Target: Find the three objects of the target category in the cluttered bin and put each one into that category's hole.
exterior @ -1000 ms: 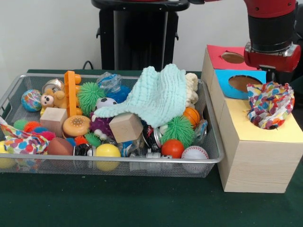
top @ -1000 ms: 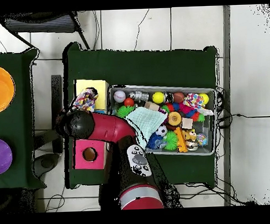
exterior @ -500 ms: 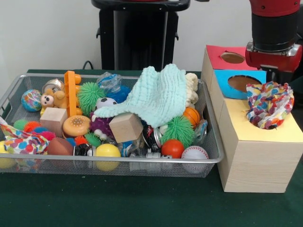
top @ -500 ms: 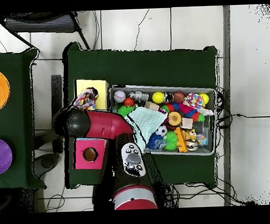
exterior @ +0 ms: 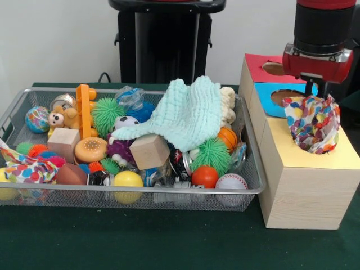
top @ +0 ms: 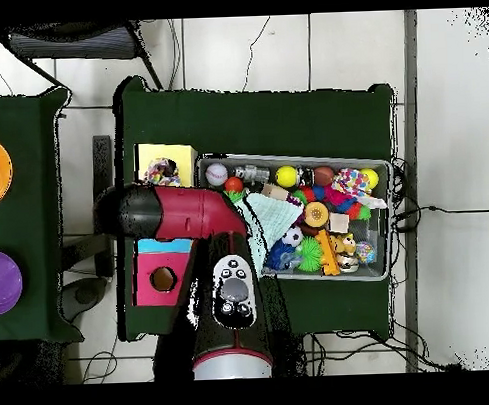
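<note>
Colourful cloth (exterior: 313, 124) sits half in the yellow box's hole (exterior: 315, 147), directly below the end effector (exterior: 318, 90); its finger state cannot be told.

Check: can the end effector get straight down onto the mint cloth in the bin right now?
Not right now. The mint cloth lies on top of the pile in the bin, with nothing over it. The arm is off to the side above the box, so it would have to travel over first.
</note>
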Available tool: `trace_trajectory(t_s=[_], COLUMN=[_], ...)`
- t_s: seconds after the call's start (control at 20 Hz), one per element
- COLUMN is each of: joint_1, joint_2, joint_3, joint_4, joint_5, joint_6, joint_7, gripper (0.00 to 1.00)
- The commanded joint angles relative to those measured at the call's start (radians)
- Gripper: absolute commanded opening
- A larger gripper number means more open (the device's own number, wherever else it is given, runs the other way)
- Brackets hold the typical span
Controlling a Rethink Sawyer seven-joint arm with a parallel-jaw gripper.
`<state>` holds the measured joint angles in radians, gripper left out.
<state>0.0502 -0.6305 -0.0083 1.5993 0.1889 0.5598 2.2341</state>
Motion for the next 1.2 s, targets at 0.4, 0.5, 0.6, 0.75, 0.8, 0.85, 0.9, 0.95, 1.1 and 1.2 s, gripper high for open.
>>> trace_trajectory(t_s=[0.4, 0.5, 0.6, 0.75, 0.8, 0.85, 0.9, 0.95, 1.1, 1.2], joint_1=[-0.115, -0.15, -0.183, -0.198, -0.201, -0.206, -0.206, -0.21, -0.216, -0.217], joint_2=[0.09, 0.126, 0.147, 0.17, 0.175, 0.18, 0.182, 0.18, 0.169, 0.16], joint_3=[0.128, 0.191, 0.252, 0.29, 0.298, 0.307, 0.311, 0.316, 0.333, 0.339], joint_4=[0.003, 0.024, 0.053, 0.061, 0.06, 0.062, 0.062, 0.067, 0.079, 0.085], joint_5=[0.039, 0.055, 0.068, 0.069, 0.067, 0.064, 0.063, 0.062, 0.07, 0.08], joint_6=[-0.107, -0.164, -0.215, -0.245, -0.247, -0.257, -0.256, -0.258, -0.228, -0.181], joint_7=[0.063, 0.052, 0.053, 0.066, 0.069, 0.072, 0.075, 0.079, 0.086, 0.089], gripper=[0.0, 0.0, 0.0, 0.0, 0.0, 0.0, 0.0, 0.0, 0.0, 0.0])
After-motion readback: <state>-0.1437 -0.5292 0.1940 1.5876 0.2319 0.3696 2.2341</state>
